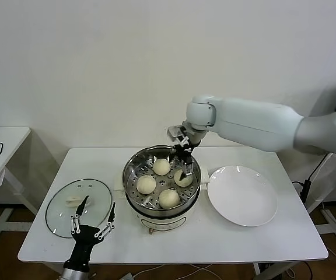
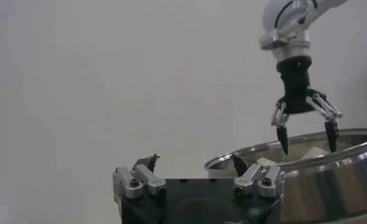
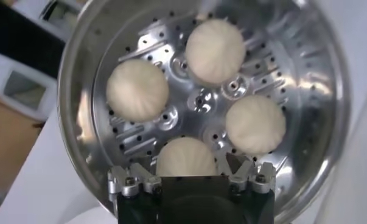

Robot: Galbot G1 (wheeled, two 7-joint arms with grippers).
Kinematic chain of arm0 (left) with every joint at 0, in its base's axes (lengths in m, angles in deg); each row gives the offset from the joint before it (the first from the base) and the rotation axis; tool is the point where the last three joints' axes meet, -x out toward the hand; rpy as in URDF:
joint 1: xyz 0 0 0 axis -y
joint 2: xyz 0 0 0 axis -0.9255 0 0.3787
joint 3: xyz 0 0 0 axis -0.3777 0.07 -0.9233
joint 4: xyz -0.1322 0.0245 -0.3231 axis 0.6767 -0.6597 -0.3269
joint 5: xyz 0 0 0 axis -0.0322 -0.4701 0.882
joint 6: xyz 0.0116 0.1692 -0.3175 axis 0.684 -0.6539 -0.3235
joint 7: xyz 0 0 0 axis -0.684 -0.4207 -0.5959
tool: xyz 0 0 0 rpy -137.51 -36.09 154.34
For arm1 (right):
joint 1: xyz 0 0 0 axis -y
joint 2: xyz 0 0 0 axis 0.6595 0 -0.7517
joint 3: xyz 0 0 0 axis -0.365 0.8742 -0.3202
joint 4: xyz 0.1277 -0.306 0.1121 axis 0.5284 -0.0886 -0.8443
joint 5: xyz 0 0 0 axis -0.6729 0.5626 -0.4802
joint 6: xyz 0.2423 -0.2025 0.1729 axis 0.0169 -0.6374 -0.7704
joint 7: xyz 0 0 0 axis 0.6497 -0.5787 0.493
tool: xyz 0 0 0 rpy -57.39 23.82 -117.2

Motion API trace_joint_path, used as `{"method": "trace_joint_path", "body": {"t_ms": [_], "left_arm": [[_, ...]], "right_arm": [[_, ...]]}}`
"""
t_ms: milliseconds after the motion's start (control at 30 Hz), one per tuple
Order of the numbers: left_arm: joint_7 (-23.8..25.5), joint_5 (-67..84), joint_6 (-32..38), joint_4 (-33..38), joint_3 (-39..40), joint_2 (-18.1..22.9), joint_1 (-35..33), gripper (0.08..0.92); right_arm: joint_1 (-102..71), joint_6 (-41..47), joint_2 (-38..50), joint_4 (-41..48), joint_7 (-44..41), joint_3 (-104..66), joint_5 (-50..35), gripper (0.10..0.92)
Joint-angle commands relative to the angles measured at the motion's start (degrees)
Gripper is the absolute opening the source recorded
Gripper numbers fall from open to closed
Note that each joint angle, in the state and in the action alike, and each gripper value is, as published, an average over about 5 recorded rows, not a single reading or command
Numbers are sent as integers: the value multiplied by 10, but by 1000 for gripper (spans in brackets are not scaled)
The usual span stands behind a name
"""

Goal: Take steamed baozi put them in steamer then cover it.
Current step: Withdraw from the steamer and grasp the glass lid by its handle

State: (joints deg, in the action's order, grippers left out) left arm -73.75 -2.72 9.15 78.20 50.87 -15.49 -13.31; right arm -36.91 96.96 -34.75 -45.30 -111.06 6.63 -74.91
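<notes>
Now all four buns sit in the pot, and the lid is the step left.

Right gripper (image 1: 184,168), at frame centre in the head view, hangs with its fingers spread and empty just above the steamed baozi (image 1: 183,178) at the right of the steamer (image 1: 134,165). The right wrist view shows all four buns spaced around the perforated tray, none touching. Outward, the white plate (image 1: 242,195) lies bare at right of centre, and the cover (image 1: 63,199) rests flat at lower left on the table (image 1: 284,233). Left gripper (image 1: 92,223) hovers spread and empty at the cover's near edge. To cover well, I judge the right arm should rise straight out first. Then the left should pinch the white handle across its narrow side, lift level, and lower the rim squarely onto the pot.
</notes>
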Motion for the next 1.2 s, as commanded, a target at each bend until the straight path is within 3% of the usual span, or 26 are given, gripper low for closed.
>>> {"method": "trace_joint_path", "body": {"t_ms": [33, 167, 367, 800, 1200], "left_arm": [[-35, -79, -41, -4, -12, -5, 26, 823], [-56, -110, -65, -8, -16, -10, 43, 823], [-69, -160, -76, -25, -27, -10, 63, 823], [-90, -381, -78, -137, -57, -34, 110, 823], [-113, -600, -140, -215, -86, -50, 98, 823]], "right_arm": [[-114, -148, 167, -132, 554, -155, -61, 823], [-244, -203, 187, -130, 703, -277, -55, 823], [-477, -279, 187, -122, 766, -508, -20, 823], [-860, -319, 85, -131, 725, -896, 64, 823], [-1006, -328, 0, -151, 679, -1031, 98, 823]]}}
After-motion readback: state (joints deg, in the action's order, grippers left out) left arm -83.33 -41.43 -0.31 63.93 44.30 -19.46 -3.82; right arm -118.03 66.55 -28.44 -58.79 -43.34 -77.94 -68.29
